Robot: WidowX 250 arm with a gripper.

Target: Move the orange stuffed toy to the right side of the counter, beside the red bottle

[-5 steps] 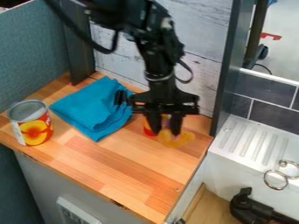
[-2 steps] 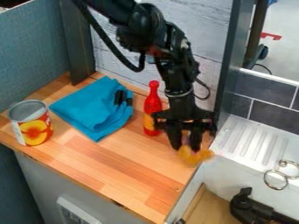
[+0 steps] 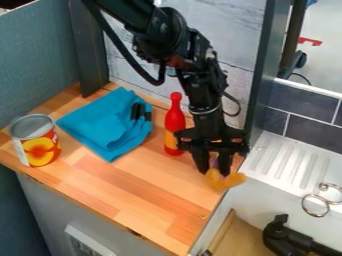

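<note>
– Blue-grey partition [image 3: 33, 65] on the far left, wood counter [image 3: 100, 180] beside it. What did we have on top?

– Left to right: peach can [image 3: 38, 150] by the front edge, teal cloth [image 3: 100, 125] folded behind it, red bottle [image 3: 175, 122] upright near the gripper [image 3: 214, 171]. None of those was in our grip.

– Pincer state?

– Pinching the orange toy [image 3: 226, 181]. We had one finger on each side of its narrow purplish top, wider orange part hanging below the tips.

– Good hold?

– Narrow spot, so we judged that light, even pressure beat a hard squeeze. Soft or stiff, we couldn't tell. Small, smooth wrist moves suited it; a jerk risked swinging the low end.

– Where was it?

– By the counter's right edge, partly past it in our view. We couldn't tell if it touched wood, so we wanted height checked before any sideways shift or release.

– Margins?

– Bottle just left of us: no leftward sweep. White ribbed drainboard [image 3: 294, 160] to the right: we needed the toy's underside above that rim.
</note>
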